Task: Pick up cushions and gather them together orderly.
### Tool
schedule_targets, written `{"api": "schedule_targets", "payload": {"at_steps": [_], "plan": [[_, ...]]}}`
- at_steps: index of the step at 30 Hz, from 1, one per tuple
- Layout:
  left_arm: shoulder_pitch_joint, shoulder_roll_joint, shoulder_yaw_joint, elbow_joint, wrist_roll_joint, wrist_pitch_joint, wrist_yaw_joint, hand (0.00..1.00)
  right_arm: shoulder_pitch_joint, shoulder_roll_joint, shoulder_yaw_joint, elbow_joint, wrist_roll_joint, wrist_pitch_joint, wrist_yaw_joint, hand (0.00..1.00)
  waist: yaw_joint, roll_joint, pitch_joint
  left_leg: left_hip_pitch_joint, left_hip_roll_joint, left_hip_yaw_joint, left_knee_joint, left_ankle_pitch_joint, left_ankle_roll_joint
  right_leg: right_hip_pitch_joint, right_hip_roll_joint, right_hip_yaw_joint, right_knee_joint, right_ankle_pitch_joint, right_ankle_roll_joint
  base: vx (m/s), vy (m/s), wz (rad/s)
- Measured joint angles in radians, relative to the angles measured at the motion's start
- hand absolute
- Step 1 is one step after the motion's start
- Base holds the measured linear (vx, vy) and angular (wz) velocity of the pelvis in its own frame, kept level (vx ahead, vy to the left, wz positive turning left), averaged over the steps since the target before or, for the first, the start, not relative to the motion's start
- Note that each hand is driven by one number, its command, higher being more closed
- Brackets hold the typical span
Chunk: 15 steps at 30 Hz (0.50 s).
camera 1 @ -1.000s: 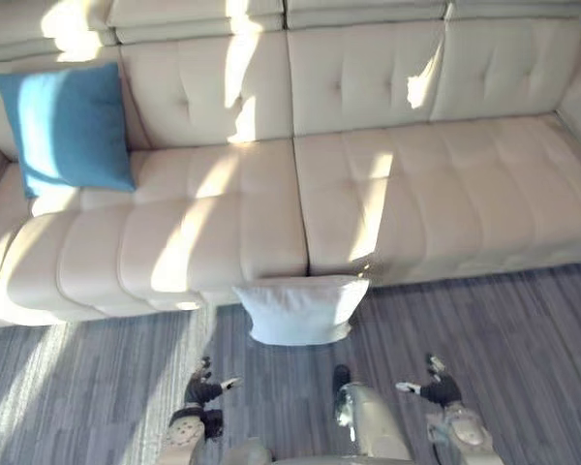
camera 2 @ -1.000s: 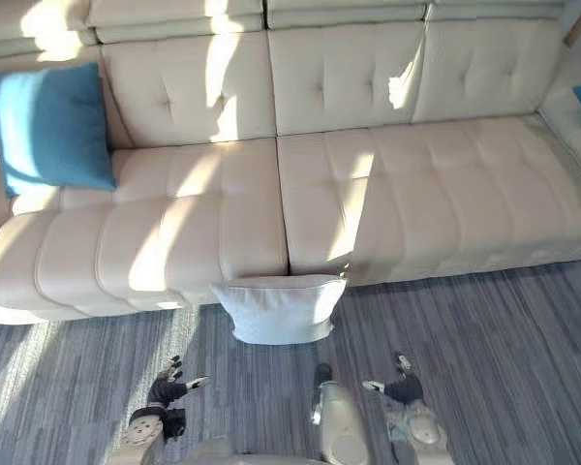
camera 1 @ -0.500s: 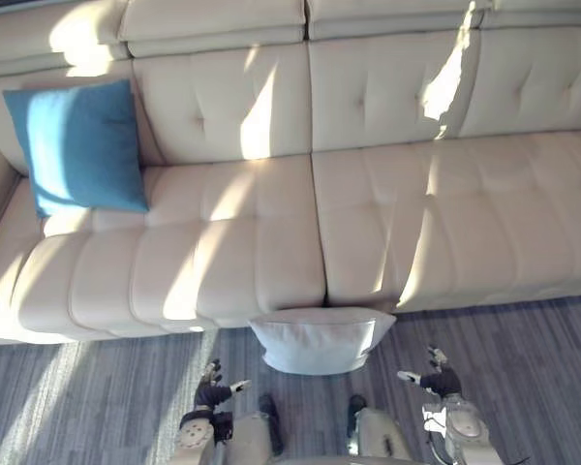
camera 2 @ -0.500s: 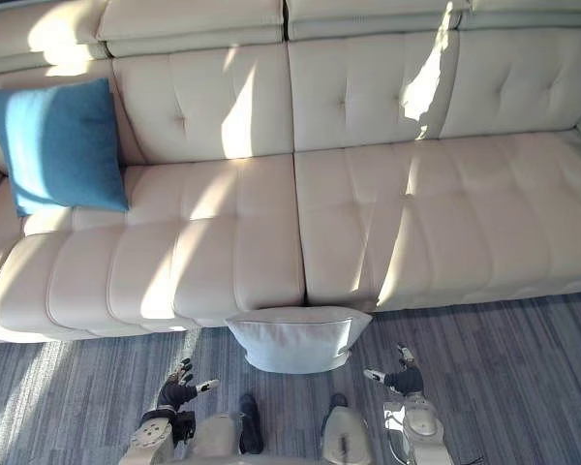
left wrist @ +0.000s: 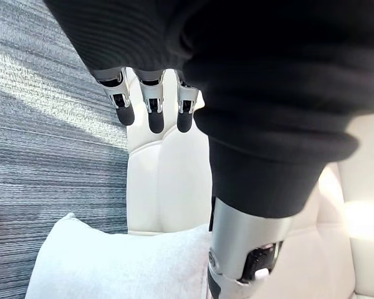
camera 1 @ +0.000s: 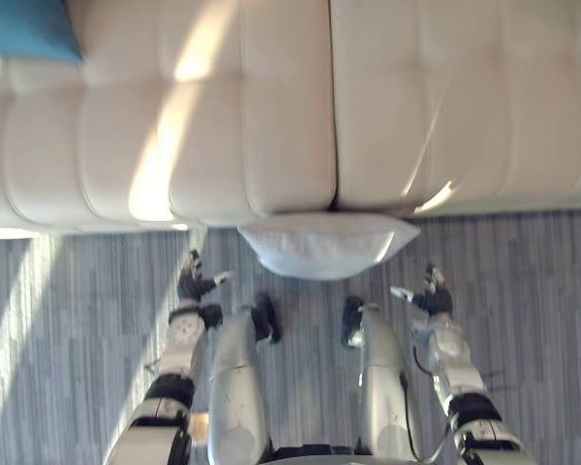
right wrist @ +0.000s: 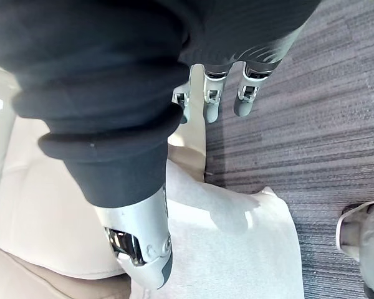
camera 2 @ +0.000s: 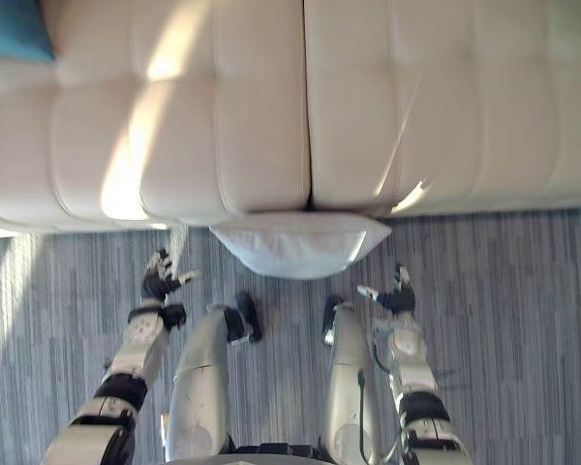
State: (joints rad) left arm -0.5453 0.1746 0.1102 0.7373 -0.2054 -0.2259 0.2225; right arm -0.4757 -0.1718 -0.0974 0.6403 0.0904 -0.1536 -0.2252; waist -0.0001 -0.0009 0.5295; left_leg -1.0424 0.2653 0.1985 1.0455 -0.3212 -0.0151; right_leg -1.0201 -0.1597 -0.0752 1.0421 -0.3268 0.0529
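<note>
**White cushion on the floor, both hands open and apart from it**

A white rectangular fabric cushion point(camera 1: 324, 247) lies on the grey striped carpet point(camera 1: 68, 320). Its long edge is tucked against the front of the cream tufted leather sofa point(camera 1: 271, 116), right under the seam between two seat sections. In the head views it sits near the centre.

The left hand point(camera 1: 196, 284) hangs over the carpet at about 8 o'clock from the cushion, near it but not touching. Its fingers point(left wrist: 151, 112) are straight and spread, with the thumb held away from them, and it holds nothing.

The right hand point(camera 1: 428, 296) is at about 4 o'clock from the cushion, also clear of it. Its fingers point(right wrist: 212, 103) are likewise straight, the thumb out, and it is empty.

A blue square fabric cushion point(camera 1: 24, 27) rests on the sofa seat far off at 10 o'clock, well apart from the white one, cut by the edge of the view.
</note>
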Motion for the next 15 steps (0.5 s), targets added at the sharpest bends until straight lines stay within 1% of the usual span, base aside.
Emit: {"api": "schedule_targets", "payload": {"at_steps": [2,5,6,8,9,11,13,15], "plan": [[-0.079,-0.034,-0.001,-0.02,0.001,0.0,0.005,0.0,-0.118,0.0,0.015,-0.001,0.017,-0.001,-0.026,0.0,0.012,-0.001,0.01,-0.1,0.013,-0.002,0.043,0.0,0.001,-0.104,0.001,0.007,0.05,0.002,-0.004,-0.14,-0.069,-0.06],[-0.146,-0.063,-0.034,-0.036,0.005,-0.001,0.028,0.0,-0.221,0.006,0.033,-0.005,0.027,-0.003,-0.053,0.0,0.012,0.0,0.013,-0.176,0.018,-0.004,0.072,0.005,0.006,-0.186,0.001,0.014,0.085,0.004,-0.006,-0.1,-0.053,-0.02],[-0.178,-0.076,-0.044,-0.038,0.007,-0.001,0.039,1.0,-0.252,0.009,0.039,-0.013,0.028,-0.003,-0.064,1.0,0.011,0.0,0.013,-0.199,0.021,-0.004,0.082,0.006,0.007,-0.21,0.001,0.016,0.094,0.006,-0.007,-0.06,-0.035,-0.05],[-0.224,-0.091,-0.076,-0.04,0.012,-0.001,0.053,1.0,-0.28,0.022,0.041,-0.038,0.029,-0.001,-0.081,1.0,0.009,0.0,0.013,-0.222,0.029,-0.004,0.09,0.007,0.009,-0.232,0.006,0.015,0.097,0.01,-0.01,-0.06,-0.043,-0.09],[-0.247,-0.098,-0.082,-0.041,0.028,0.001,0.074,1.0,-0.296,0.031,0.041,-0.038,0.029,0.0,-0.099,1.0,0.006,0.0,0.013,-0.229,0.03,-0.004,0.091,0.007,0.009,-0.24,0.007,0.015,0.098,0.01,-0.01,-0.06,-0.049,-0.06],[-0.259,-0.099,-0.082,-0.043,0.038,0.006,0.096,1.0,-0.311,0.04,0.04,-0.038,0.029,0.003,-0.111,1.0,0.001,0.0,0.013,-0.235,0.031,-0.004,0.091,0.007,0.009,-0.247,0.007,0.015,0.098,0.01,-0.01,-0.04,-0.043,-0.01],[-0.259,-0.071,-0.093,-0.044,0.062,0.01,0.122,1.0,-0.316,0.027,0.04,-0.049,0.03,0.003,-0.125,1.0,-0.003,0.0,0.013,-0.24,0.031,-0.003,0.09,0.008,0.008,-0.253,0.008,0.015,0.098,0.01,-0.01,-0.03,-0.05,-0.01],[-0.259,-0.056,-0.109,-0.069,0.071,0.023,0.14,1.0,-0.316,0.018,0.04,-0.076,0.036,0.003,-0.125,1.0,-0.008,0.0,0.013,-0.243,0.032,-0.003,0.09,0.009,0.008,-0.257,0.009,0.015,0.098,0.011,-0.011,-0.04,-0.049,-0.01]]}}
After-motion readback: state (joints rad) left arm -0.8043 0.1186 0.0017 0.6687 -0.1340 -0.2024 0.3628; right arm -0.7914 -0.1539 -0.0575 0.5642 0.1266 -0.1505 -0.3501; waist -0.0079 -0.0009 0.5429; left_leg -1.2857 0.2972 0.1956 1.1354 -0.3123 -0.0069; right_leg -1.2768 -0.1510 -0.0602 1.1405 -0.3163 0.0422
